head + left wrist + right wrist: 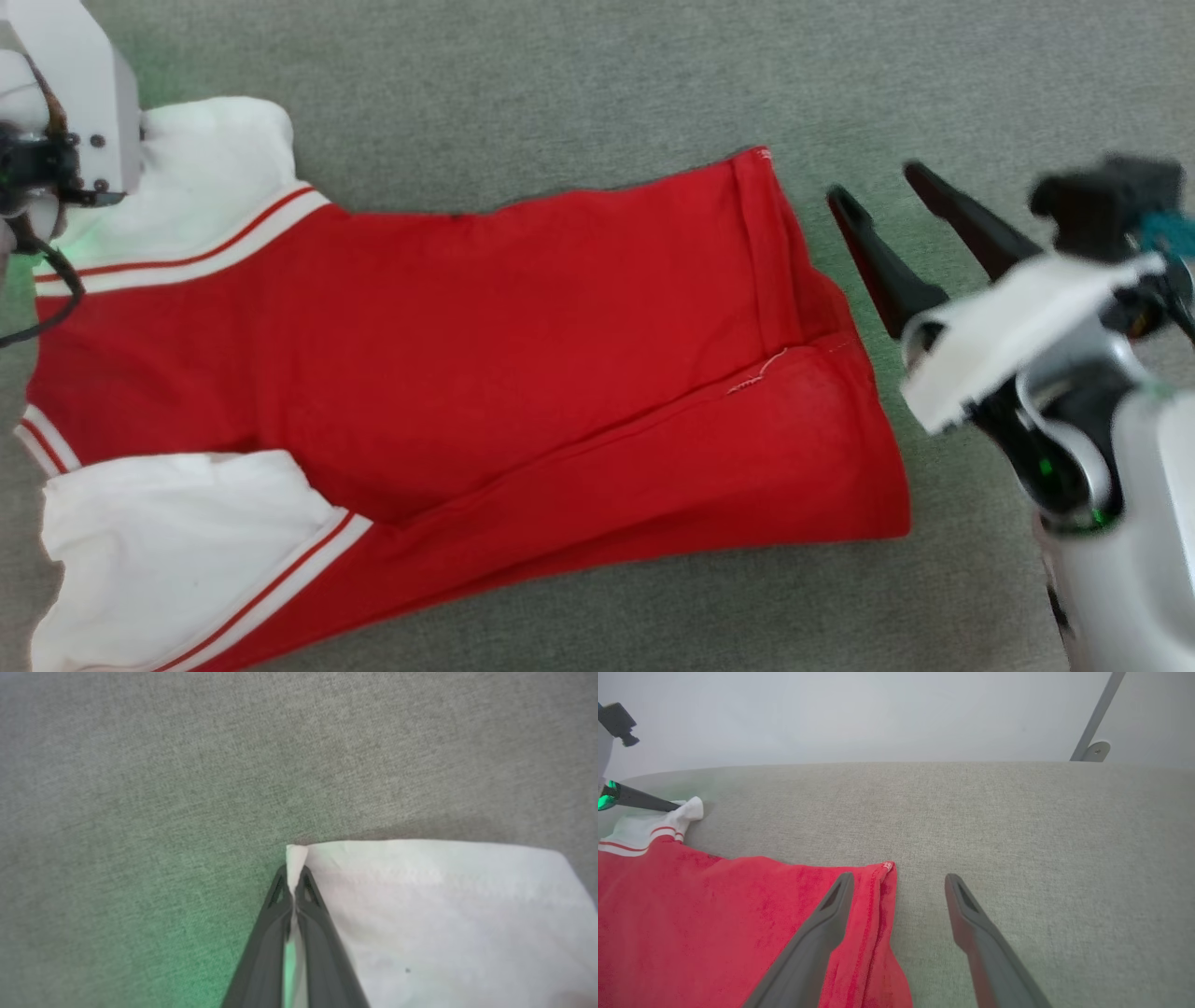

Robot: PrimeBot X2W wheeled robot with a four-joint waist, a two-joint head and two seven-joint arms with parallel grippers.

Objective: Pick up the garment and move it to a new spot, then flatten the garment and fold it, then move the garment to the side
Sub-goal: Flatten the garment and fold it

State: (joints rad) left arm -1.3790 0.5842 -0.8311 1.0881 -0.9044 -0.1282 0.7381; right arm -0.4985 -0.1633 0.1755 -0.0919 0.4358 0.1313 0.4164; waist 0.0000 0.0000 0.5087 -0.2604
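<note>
Closest to my lens, my left gripper [293, 878] has its two dark fingers pressed together on the very corner of a white sleeve [444, 914], with a sliver of cloth sticking out past the tips. That thin hold is my main worry. The jersey shirt [485, 355] is big and lies spread across the grey fabric surface [560, 84], shoulders toward my left and hem toward my right. If I lift or pull from this corner alone, I expect the weight of the red body to drag on the grey weave and tug the sleeve out of my pinch. If the pinch holds, the sleeve may stretch while the body bunches behind it. A long diagonal fold already runs across the lower red panel, and the other white sleeve [168, 541] is rumpled, so an uneven pull could deepen both. My right gripper [900, 878] is spread wide and holds nothing. It sits at the hem corner [888, 865], with both fingers over bare grey surface just beyond it. It is not touching the cloth. Closing there would miss the doubled hem entirely.
</note>
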